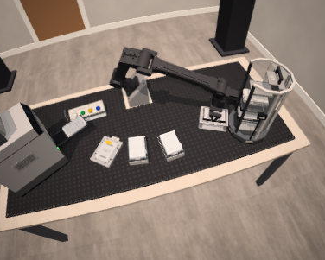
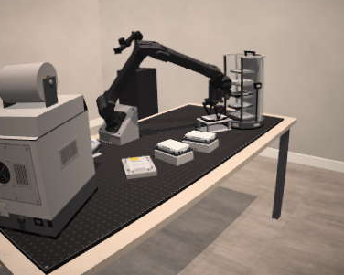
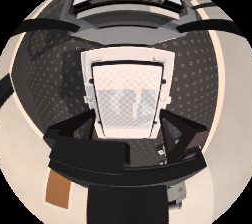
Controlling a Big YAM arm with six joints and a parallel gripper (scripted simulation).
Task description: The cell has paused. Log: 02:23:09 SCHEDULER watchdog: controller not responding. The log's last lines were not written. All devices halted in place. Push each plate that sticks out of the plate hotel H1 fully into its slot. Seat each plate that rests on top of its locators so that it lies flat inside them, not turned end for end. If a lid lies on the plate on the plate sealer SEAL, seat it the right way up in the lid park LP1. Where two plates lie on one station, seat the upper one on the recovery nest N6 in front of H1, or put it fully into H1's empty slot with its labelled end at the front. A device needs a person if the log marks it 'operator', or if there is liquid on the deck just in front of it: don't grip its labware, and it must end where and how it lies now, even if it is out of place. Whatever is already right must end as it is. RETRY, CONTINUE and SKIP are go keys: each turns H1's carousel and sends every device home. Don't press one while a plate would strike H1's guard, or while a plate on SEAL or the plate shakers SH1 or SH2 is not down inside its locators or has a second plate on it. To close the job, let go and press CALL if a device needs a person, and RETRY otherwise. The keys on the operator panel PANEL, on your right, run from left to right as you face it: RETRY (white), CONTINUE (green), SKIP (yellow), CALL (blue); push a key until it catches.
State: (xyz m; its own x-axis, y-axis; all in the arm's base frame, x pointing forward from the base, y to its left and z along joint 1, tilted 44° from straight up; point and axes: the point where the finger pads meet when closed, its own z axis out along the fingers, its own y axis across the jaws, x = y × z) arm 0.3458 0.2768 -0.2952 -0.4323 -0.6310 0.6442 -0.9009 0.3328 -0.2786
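Observation:
My gripper (image 1: 214, 112) is open, right over the recovery nest N6 (image 1: 209, 122) in front of the plate hotel H1 (image 1: 261, 103). In the wrist view a white plate (image 3: 125, 100) lies in the nest's frame, and my fingers stand wide on either side of its near end without clamping it. In the side view my gripper (image 2: 213, 112) hangs just over the nest (image 2: 213, 123) beside H1 (image 2: 244, 90). H1 holds several plates on its shelves. I cannot tell whether any sticks out.
Two shaker stations with plates (image 1: 137, 150) (image 1: 170, 146) stand at the table's middle front. A flat piece with a yellow label (image 1: 106, 151) lies left of them. The sealer (image 1: 19, 155) carries a plate on its tray (image 1: 74, 126). The key panel (image 1: 86, 110) is behind it.

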